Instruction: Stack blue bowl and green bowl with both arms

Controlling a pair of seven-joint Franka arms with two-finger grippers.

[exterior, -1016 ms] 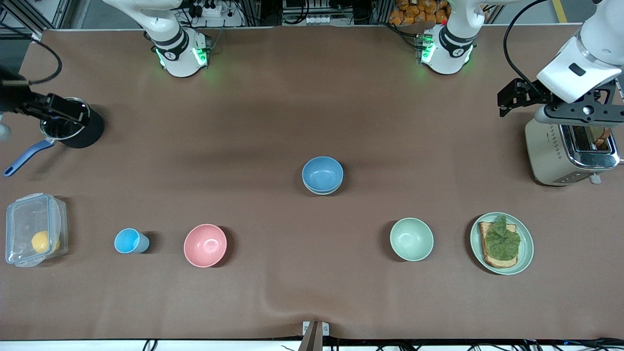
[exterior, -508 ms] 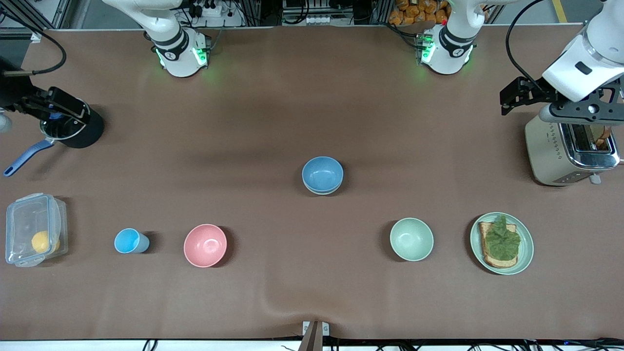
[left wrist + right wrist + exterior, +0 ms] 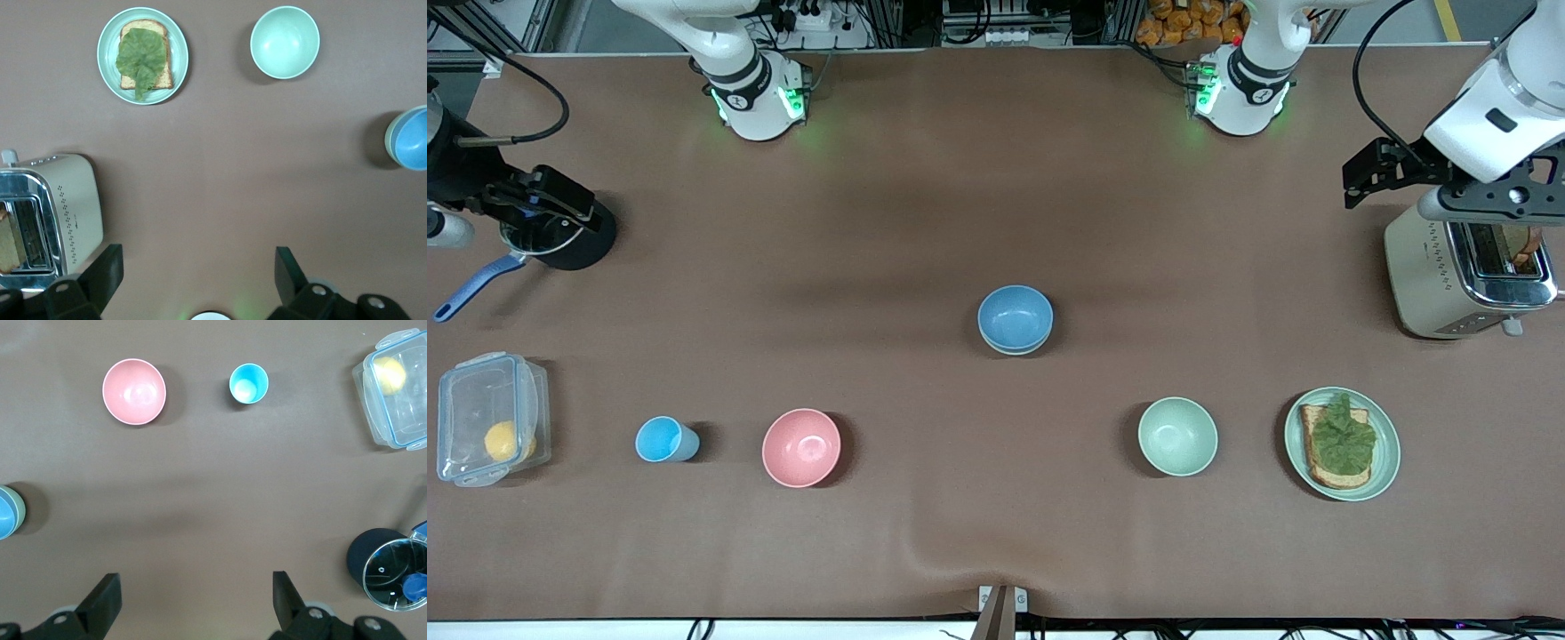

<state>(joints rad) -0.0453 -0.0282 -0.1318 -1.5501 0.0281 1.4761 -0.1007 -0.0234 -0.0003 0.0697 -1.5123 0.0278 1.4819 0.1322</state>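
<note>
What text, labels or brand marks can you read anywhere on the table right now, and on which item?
None can be read.
toaster: small marks on its side wall, also in the left wrist view, too small to read.
blue bowl, pink bowl, plastic container: no print visible.

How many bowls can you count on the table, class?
4. The blue bowl sits nested in the green bowl mid-table. Nearer the camera, the pink bowl lies toward the right arm's end and the mint bowl toward the left arm's end.
</note>
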